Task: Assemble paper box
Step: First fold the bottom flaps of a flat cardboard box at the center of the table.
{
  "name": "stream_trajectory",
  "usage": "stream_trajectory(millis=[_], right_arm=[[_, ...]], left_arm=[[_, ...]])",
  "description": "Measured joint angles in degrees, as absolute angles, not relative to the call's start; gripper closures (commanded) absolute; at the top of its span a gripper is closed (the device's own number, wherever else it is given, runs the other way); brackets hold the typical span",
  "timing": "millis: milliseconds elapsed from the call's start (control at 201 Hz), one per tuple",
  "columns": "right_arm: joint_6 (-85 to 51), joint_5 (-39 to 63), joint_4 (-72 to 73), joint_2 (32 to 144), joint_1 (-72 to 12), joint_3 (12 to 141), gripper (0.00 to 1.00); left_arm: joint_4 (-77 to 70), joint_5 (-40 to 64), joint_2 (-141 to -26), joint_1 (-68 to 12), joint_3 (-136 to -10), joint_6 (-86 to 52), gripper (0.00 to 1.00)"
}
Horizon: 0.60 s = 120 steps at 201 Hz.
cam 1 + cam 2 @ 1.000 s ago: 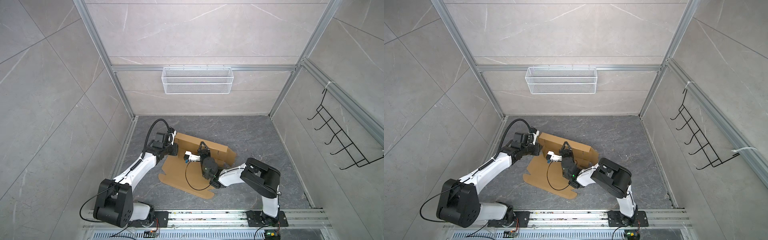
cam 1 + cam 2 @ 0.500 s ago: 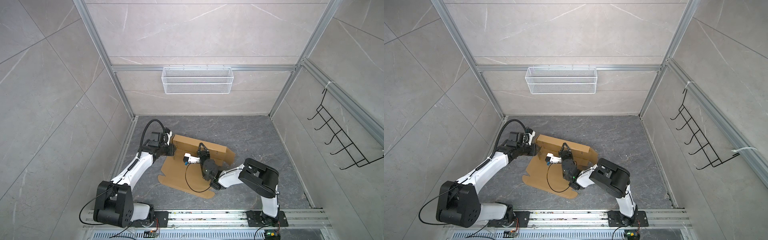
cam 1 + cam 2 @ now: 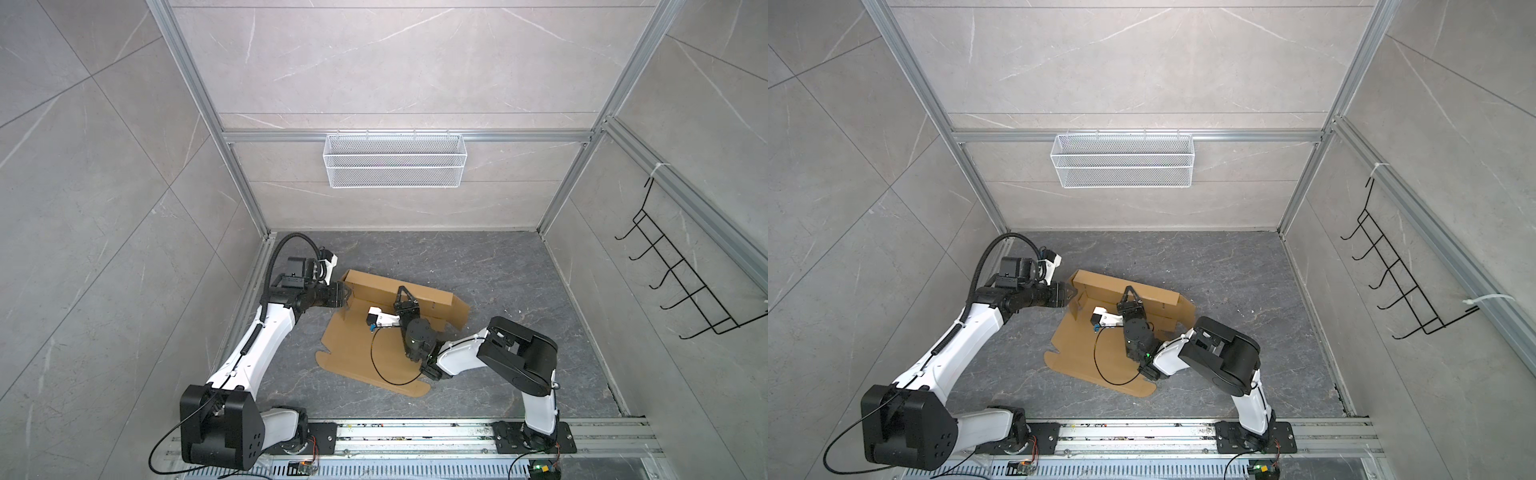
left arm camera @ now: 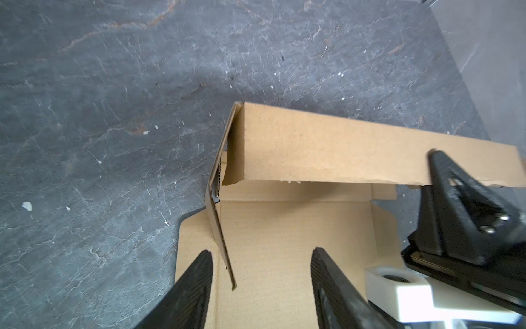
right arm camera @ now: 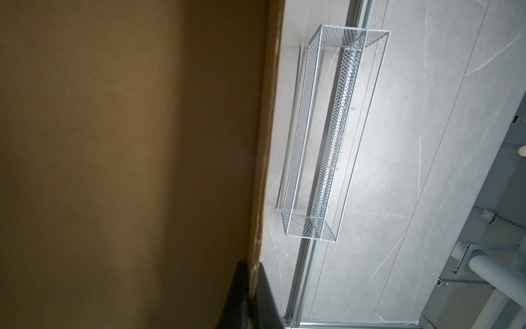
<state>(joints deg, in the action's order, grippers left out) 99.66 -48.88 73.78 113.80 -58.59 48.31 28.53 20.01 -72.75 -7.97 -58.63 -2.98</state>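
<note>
now the paper box (image 3: 349,336) lies half-folded on the grey tabletop (image 3: 498,270), its long axis running across between the two arms. the right gripper (image 3: 401,289) is clenched on the top rim of the raised long wall (image 4: 327,151). the left gripper (image 4: 262,252) is released, its fingers spread either side of the upright end flap (image 4: 220,228), which stands close to one finger (image 4: 196,279) and clear of the other. the left arm is nearer that flap, so any coming push probably goes across it, toward the box's middle
</note>
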Motion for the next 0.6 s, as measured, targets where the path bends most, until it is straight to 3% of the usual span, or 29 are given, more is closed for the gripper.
stream_trajectory(millis=[358, 597], right_arm=[[98.98, -48.64, 73.73, 113.8, -58.43, 48.29, 1.0], [98.74, -48.64, 73.54, 113.8, -58.41, 48.29, 1.0]], left_arm=[[29.36, 22.92, -72.23, 2.79, -62.04, -5.08, 0.41], [26.87, 19.53, -79.94, 3.62, -61.17, -5.69, 0.39]])
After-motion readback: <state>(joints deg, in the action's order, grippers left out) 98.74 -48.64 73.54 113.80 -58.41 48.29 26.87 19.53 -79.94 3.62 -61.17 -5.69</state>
